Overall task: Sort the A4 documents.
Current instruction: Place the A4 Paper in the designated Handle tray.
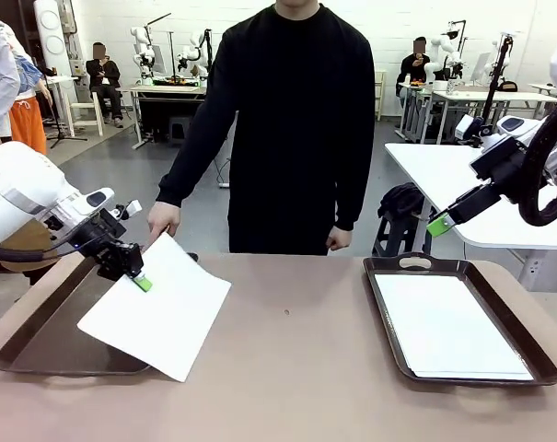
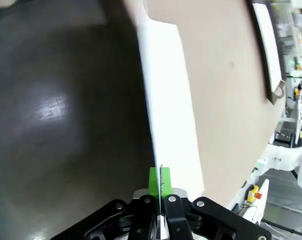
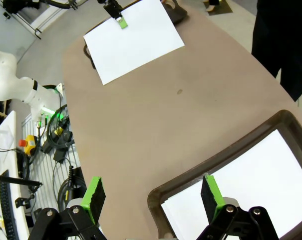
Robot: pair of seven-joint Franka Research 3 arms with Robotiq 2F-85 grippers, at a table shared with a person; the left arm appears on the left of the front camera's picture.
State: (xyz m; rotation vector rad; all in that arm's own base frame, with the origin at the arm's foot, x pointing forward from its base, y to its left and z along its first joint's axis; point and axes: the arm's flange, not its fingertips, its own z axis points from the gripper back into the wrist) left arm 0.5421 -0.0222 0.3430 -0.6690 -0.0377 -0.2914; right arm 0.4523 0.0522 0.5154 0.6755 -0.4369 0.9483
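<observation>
At the lower left of the front view, a white A4 sheet [image 1: 158, 308] hangs tilted over the table [image 1: 296, 368], its near corner past the edge of the dark left tray [image 1: 39, 345] and its far edge pinched between the pressed-together green pads of the left gripper [image 1: 142, 282]. The left wrist view shows the same sheet [image 2: 168, 110] edge-on, rising from the clamped pads at bottom centre, with the tray's glossy floor [image 2: 56, 110] at left and the tan table at right. At lower right of the front view, the right tray [image 1: 388, 318] holds a flat stack of white sheets [image 1: 448, 327]. Above it, at mid right, the right gripper [image 1: 441, 223] hovers in the air with nothing between its fingers; its own wrist view shows the green-padded fingers [image 3: 94, 192] spread wide over the near corner of that tray [image 3: 225, 152] and its paper [image 3: 260, 185]. Farther back, a person in black stands at the far side of the table, one hand [image 1: 163, 219] near the held sheet's far corner; whether it touches cannot be told.
</observation>
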